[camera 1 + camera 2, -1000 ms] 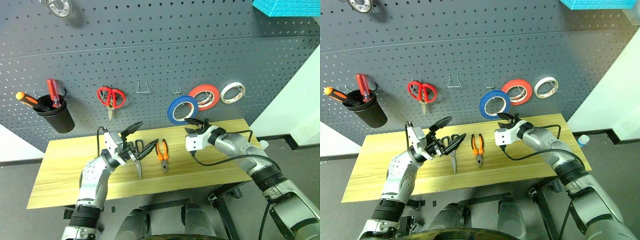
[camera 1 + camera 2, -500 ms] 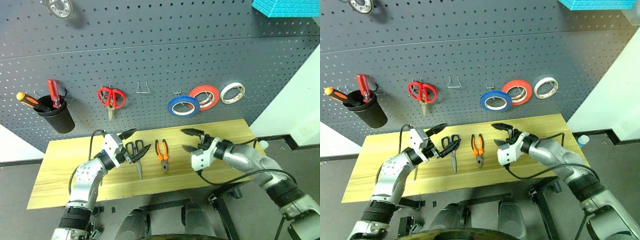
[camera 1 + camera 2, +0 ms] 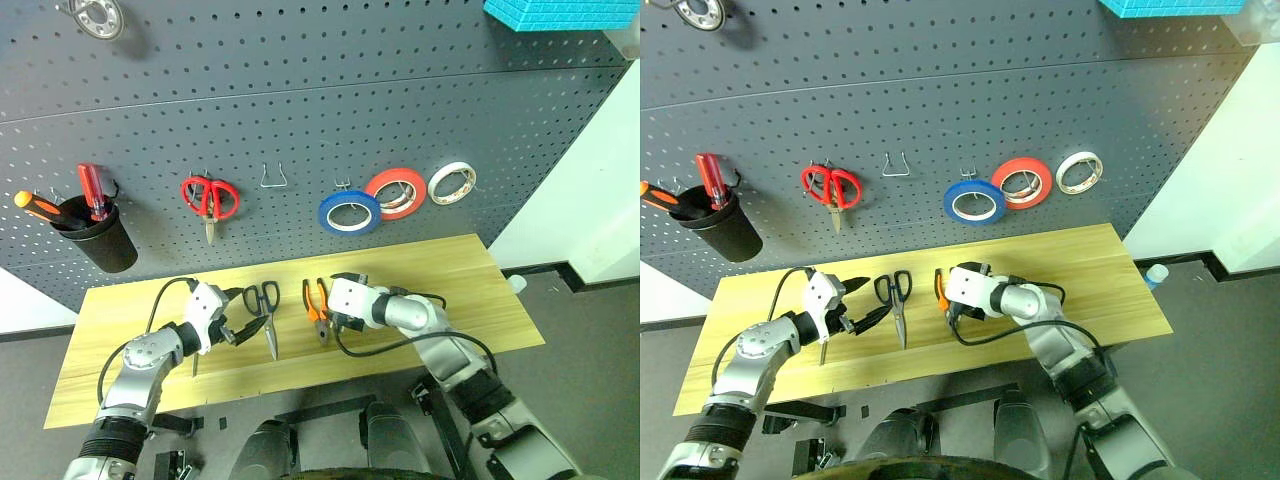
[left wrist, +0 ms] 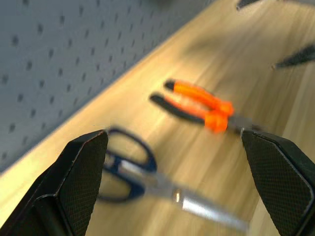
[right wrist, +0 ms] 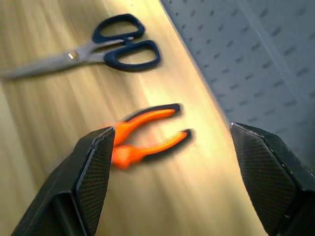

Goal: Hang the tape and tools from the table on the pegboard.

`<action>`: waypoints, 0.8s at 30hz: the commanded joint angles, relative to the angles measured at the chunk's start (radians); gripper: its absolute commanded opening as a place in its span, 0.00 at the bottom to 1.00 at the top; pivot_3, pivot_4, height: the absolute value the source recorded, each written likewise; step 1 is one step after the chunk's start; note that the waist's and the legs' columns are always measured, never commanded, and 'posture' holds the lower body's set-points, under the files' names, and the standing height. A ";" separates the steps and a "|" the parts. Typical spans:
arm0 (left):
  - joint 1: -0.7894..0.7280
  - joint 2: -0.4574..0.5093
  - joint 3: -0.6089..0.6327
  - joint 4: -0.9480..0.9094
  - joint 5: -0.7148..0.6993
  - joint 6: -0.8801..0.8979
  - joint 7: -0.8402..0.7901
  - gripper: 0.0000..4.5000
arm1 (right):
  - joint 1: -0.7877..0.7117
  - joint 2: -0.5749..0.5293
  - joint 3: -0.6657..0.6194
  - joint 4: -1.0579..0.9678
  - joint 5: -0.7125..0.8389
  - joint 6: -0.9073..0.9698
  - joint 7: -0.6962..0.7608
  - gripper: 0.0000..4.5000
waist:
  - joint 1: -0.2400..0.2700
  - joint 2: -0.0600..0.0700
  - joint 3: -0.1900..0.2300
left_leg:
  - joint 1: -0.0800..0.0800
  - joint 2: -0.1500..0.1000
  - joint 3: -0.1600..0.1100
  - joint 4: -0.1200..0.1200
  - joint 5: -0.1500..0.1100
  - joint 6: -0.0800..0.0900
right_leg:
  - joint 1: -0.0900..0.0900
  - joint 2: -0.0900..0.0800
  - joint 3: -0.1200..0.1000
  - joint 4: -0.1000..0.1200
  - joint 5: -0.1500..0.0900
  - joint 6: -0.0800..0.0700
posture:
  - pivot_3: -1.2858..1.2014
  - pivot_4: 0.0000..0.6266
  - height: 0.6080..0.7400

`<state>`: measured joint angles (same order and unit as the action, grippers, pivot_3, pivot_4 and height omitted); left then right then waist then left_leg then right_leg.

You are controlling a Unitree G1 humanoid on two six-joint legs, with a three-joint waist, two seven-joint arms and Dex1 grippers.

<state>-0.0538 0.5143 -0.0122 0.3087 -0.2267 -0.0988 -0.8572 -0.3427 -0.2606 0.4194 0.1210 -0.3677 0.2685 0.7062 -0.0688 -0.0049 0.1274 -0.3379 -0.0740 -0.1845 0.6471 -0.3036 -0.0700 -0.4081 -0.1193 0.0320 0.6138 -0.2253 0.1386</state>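
Left eye view: blue tape (image 3: 349,212) hung on pegboard (image 3: 300,100); pliers (image 3: 318,305), scissors (image 3: 266,310) remain mid-frame on bench (image 3: 480,290). Both hands spread, left hand (image 3: 236,318), right hand (image 3: 335,318).

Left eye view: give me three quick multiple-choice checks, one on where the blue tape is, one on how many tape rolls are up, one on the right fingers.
1. Where is the blue tape?
A. flat on the table
B. hung on the pegboard
C. in the black cup

2. How many tape rolls hang on the pegboard?
A. one
B. two
C. three

3. How do the right gripper fingers stand?
A. open, on either side of the pliers
B. shut on the scissors
C. shut on nothing

Answers: 1 B, it hangs from a hook; 2 C, blue, red and white; 3 A, wide apart in the right wrist view.
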 commanded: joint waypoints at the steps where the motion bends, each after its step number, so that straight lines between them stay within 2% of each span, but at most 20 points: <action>1: -0.030 0.033 0.027 0.032 0.011 -0.033 -0.020 1.00 | -0.035 0.074 0.003 -0.032 0.045 0.201 0.029 0.86 | 0.000 0.002 0.002 | 0.000 0.000 0.000 0.000 0.000 0.000 | 0.000 0.000 0.000 0.000 0.000 0.000 | 0.46 0.20 0.98; 2: -0.034 0.038 0.027 0.041 0.013 -0.034 -0.022 1.00 | -0.040 0.089 0.005 -0.036 0.047 0.237 0.028 0.86 | 0.000 0.003 0.002 | 0.000 0.000 0.000 0.000 0.000 0.000 | -0.001 0.000 0.000 0.000 0.000 0.000 | 0.46 0.20 0.98; 5: -0.052 0.058 0.027 0.088 0.029 -0.048 -0.028 1.00 | -0.070 0.170 0.004 -0.017 0.071 0.424 0.012 0.99 | -0.004 0.004 0.003 | 0.000 0.000 0.000 -0.001 0.000 0.000 | -0.002 0.000 0.000 0.001 0.000 0.000 | 0.46 0.23 0.98; 10: -0.072 0.081 0.033 0.153 0.037 -0.070 -0.040 1.00 | -0.120 0.292 -0.016 0.062 0.090 0.593 -0.099 1.00 | -0.010 0.008 0.011 | -0.001 0.001 0.000 -0.002 0.000 0.000 | -0.004 0.001 0.000 0.001 0.000 0.000 | 0.46 0.27 0.98; 15: -0.071 0.090 0.035 0.160 0.039 -0.080 -0.045 1.00 | -0.160 0.388 -0.032 0.160 0.095 0.646 -0.236 1.00 | -0.012 0.010 0.024 | -0.002 0.001 0.000 -0.003 0.000 0.000 | -0.005 0.001 0.000 0.001 0.000 0.000 | 0.46 0.31 0.98; 24: -0.048 0.083 0.047 0.139 0.034 -0.078 -0.036 1.00 | -0.248 0.437 -0.055 0.364 0.097 0.557 -0.428 1.00 | -0.035 0.010 0.031 | -0.004 0.001 0.000 -0.005 0.000 0.000 | -0.009 0.000 0.000 0.001 0.000 0.000 | 0.46 0.30 0.98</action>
<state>-0.1093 0.5882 0.0136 0.4754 -0.1860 -0.1654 -0.8942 -0.5431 0.1350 0.3750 0.4809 -0.2810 0.8548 0.3066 -0.1035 0.0055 0.1580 -0.3425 -0.0727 -0.1849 0.6415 -0.3039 -0.0703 -0.4189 -0.1190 0.0323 0.6156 -0.2254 0.1386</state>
